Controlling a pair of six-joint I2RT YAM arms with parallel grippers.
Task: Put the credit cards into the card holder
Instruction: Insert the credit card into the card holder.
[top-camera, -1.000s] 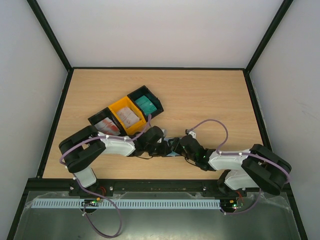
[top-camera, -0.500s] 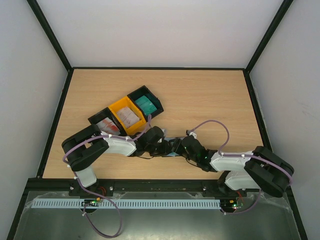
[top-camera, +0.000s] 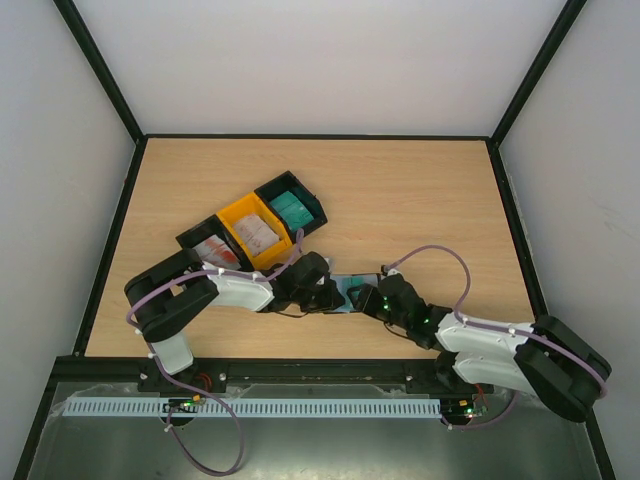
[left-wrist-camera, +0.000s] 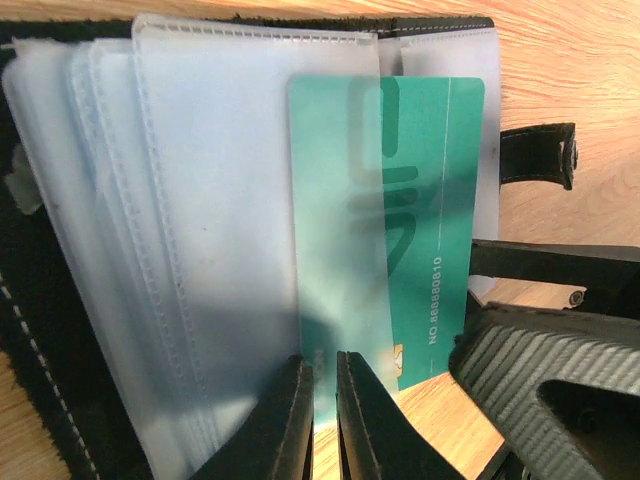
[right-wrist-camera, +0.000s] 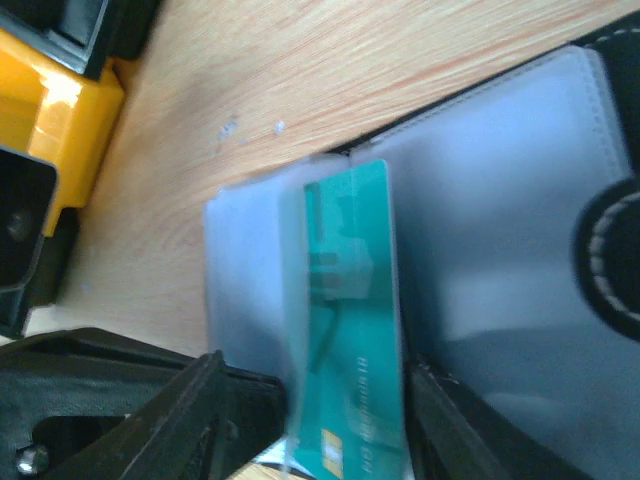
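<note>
Partly sleeved teal card (left-wrist-camera: 430, 200); left hand (left-wrist-camera: 322, 368) clamps card holder (left-wrist-camera: 200, 200), right hand (right-wrist-camera: 315, 372) apart.

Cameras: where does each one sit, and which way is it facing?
Top external: fixed above and behind, looking down on the light wooden table; both arms show.
Left wrist: on the left arm, looking past the left pincer, shut on a clear sleeve of the black folding card holder.
Right wrist: on the right arm, looking down past the open right pincer.
Both wrist views share the teal-green plastic card, partly sleeved.
</note>
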